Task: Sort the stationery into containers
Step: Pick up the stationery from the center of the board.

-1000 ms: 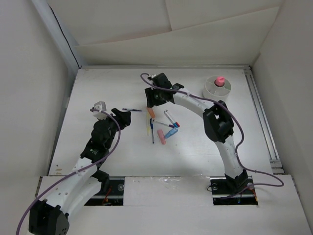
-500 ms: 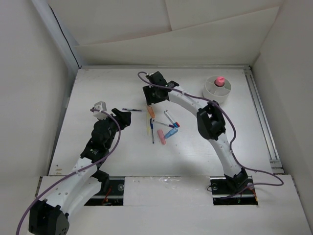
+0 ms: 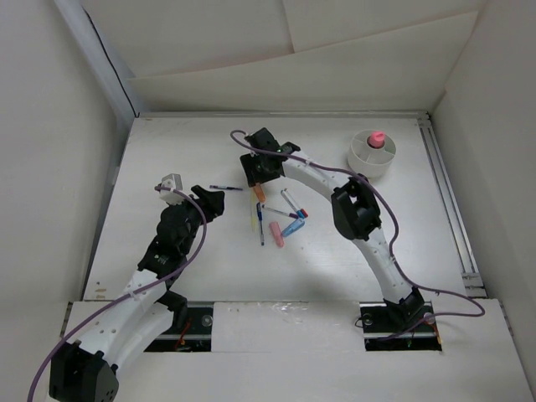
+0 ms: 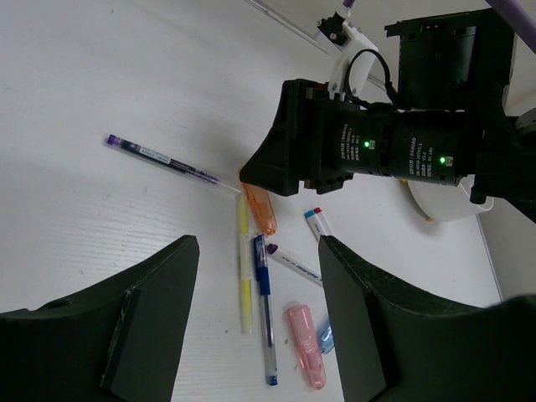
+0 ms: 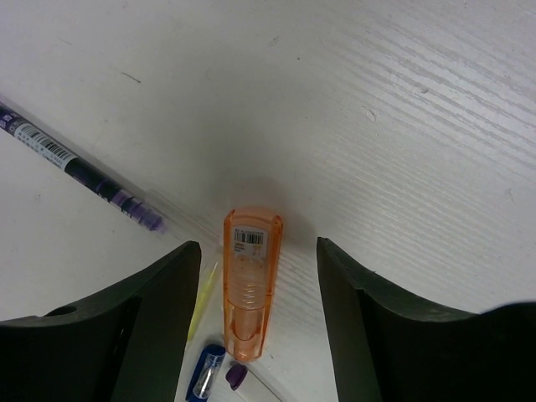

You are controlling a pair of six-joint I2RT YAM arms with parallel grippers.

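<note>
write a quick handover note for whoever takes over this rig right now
Left gripper: open, empty.
Right gripper: open, straddling the translucent orange plastic piece, not gripping it yet.
Done: pink-capped cylinder stands in the round white plastic tub.
Left to sort: orange piece, thin purple pen lying apart, yellow pen, blue pen, pink plastic piece, blue piece, white purple-tipped pen, white pen with red-blue end.

The orange piece [image 5: 249,289] lies flat mid-table, with a purple pen [image 4: 163,159] to its left and a yellow pen [image 4: 243,276] and a blue pen [image 4: 265,318] nearer. Far right, a pink-capped stick [image 3: 377,137] stands in the white tub [image 3: 358,159].
</note>
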